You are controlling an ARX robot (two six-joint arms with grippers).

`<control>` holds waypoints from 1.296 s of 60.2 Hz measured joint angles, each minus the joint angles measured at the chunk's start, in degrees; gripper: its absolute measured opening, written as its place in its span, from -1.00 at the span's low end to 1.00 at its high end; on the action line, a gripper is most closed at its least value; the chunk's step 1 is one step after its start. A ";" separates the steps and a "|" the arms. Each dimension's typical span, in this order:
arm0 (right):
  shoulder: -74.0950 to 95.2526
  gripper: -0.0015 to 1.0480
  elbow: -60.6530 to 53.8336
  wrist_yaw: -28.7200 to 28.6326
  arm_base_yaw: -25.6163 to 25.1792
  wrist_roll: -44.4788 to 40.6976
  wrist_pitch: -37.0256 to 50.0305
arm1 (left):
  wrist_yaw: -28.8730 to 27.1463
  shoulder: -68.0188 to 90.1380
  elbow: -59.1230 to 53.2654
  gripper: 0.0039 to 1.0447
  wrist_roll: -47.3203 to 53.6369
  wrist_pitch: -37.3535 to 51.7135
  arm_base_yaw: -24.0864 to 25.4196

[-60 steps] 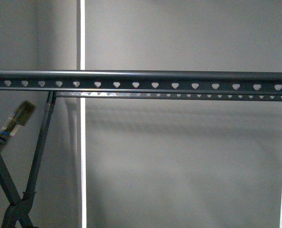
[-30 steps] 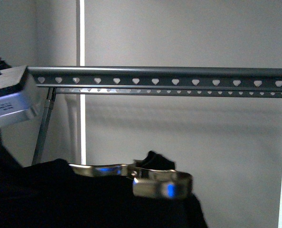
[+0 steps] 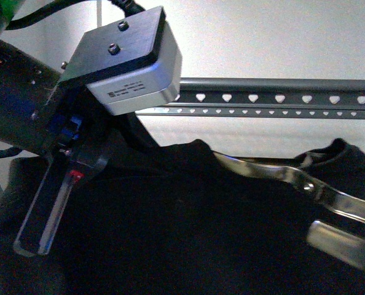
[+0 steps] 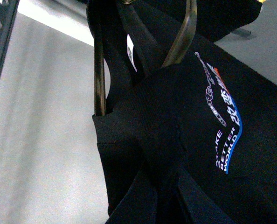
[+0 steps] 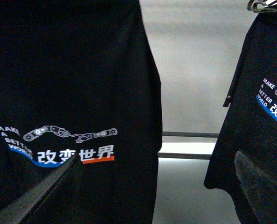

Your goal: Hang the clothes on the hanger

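Observation:
The black T-shirt (image 3: 188, 227) fills the lower half of the front view, just below and in front of the hanger rail (image 3: 281, 98) with its heart-shaped holes. A shiny curved metal bar (image 3: 293, 178) lies across the shirt's neck. My left gripper (image 3: 44, 212) is at the shirt's left side. In the left wrist view it (image 4: 162, 200) is shut on dark fabric below the white and blue print (image 4: 225, 135). My right gripper (image 5: 152, 196) is open, with one finger (image 5: 40, 196) in front of a printed black shirt (image 5: 73, 93).
In the right wrist view a second printed black shirt (image 5: 264, 107) hangs at the other side, with a grey wall and a bright strip (image 5: 185, 149) between the two. A white wall lies behind the rail.
My left arm has risen into the front view with the black T-shirt. The shirt and the metal bar have moved up, close under the rail.

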 joint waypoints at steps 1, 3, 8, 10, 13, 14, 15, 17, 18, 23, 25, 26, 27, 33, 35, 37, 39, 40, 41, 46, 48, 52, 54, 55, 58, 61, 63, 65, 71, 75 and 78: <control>0.00 0.86 0.00 0.00 0.00 0.00 0.00 | 0.13 0.02 0.00 -0.92 0.20 0.31 -0.22; 0.00 0.86 0.00 0.00 0.00 0.00 0.00 | 0.85 0.11 -0.04 -0.92 1.79 1.86 -1.01; 0.00 0.86 0.00 0.00 0.00 0.00 0.00 | 1.57 0.09 -0.50 -0.92 3.06 5.42 -2.16; 0.00 0.86 0.00 0.00 0.00 0.00 0.00 | 1.64 0.07 -0.52 -0.92 3.28 5.88 -2.36; 0.00 0.86 0.00 0.00 0.00 0.00 0.00 | 1.68 0.02 -0.59 -0.92 3.61 6.23 -2.62; 0.00 0.86 0.00 0.00 0.00 0.00 0.00 | 1.75 0.02 -0.61 -0.92 3.67 6.25 -2.67; 0.00 0.86 0.00 0.00 0.00 0.00 0.00 | 1.75 0.02 -0.63 -0.92 3.72 6.27 -2.71; 0.00 0.86 0.00 0.00 0.00 0.00 0.00 | 1.79 0.02 -0.68 -0.92 3.78 6.38 -2.75; 0.00 0.86 0.00 0.00 0.00 0.00 0.00 | 1.81 0.02 -0.68 -0.92 3.80 6.38 -2.75; 0.00 0.86 0.00 0.00 0.00 0.00 0.00 | 1.79 0.02 -0.72 -0.92 3.85 6.40 -2.78; 0.00 0.86 0.00 0.00 0.00 0.00 0.00 | 1.81 0.02 -0.79 -0.92 3.87 6.40 -2.75; 0.00 0.86 0.00 0.00 0.00 0.00 0.00 | 1.79 0.02 -0.81 -0.92 3.89 6.40 -2.75; 0.00 0.86 0.00 0.00 0.00 0.00 0.00 | 1.79 0.02 -0.81 -0.92 3.89 6.40 -2.75; 0.00 0.86 0.00 0.00 0.00 0.00 0.00 | 1.81 0.02 -0.85 -0.92 3.93 6.40 -2.75; 0.00 0.86 0.00 0.00 0.00 0.00 0.00 | 1.79 0.02 -0.85 -0.92 3.93 6.40 -2.75; 0.00 0.86 0.00 0.00 0.00 0.00 0.00 | 1.79 0.02 -0.85 -0.92 3.93 6.40 -2.75; 0.00 0.86 0.00 0.00 0.00 0.00 0.00 | 1.79 0.02 -0.85 -0.92 3.93 6.43 -2.75; 0.00 0.86 0.00 0.00 0.00 0.00 0.00 | 1.79 0.02 -0.85 -0.92 3.96 6.43 -2.75; 0.00 0.86 0.00 0.00 0.00 0.00 0.00 | 1.79 0.02 -0.87 -0.92 3.96 6.43 -2.75; 0.37 0.86 0.07 -1.81 -0.44 0.42 -0.37 | 1.75 0.02 -0.94 -0.92 3.96 6.43 -2.75; 2.12 0.86 1.18 -8.83 -2.69 1.57 -2.71 | 1.77 0.02 -0.98 -0.92 3.98 6.43 -2.75; 8.68 0.86 3.28 -22.10 -8.55 0.44 -3.41 | 1.66 0.02 -1.01 -0.92 4.00 6.43 -2.73; 11.82 0.86 4.04 -26.60 -10.93 -0.83 -2.14 | 1.60 0.02 -1.01 -0.92 4.02 6.43 -2.73; 13.25 0.86 4.37 -28.48 -12.00 -1.20 -1.38 | 1.60 0.02 -1.01 -0.92 4.04 6.43 -2.73; 19.58 0.86 5.97 -35.41 -16.20 -5.22 2.89 | 1.68 0.02 -1.01 -0.92 4.07 6.43 -2.86; 25.77 0.86 8.09 -40.24 -19.54 -11.43 7.21 | 1.68 0.02 -1.03 -0.92 4.13 6.43 -2.86; 28.94 0.86 9.40 -41.53 -20.68 -13.90 9.38 | 1.68 0.02 -1.05 -0.92 4.17 6.43 -2.86; 33.44 0.86 11.37 -43.06 -21.77 -20.04 12.55 | 1.68 0.02 -1.11 -0.92 4.20 6.43 -2.84; 47.82 0.86 19.78 -45.05 -22.69 -42.34 18.23 | 1.64 0.02 -1.11 -0.92 4.24 6.43 -2.69; 53.88 0.86 24.63 -45.18 -22.14 -53.55 17.25 | 1.64 0.02 -1.11 -0.92 4.26 6.43 -2.69; 56.48 0.86 27.12 -44.87 -21.66 -58.38 16.79 | 1.66 0.02 -1.11 -0.92 4.28 6.43 -2.73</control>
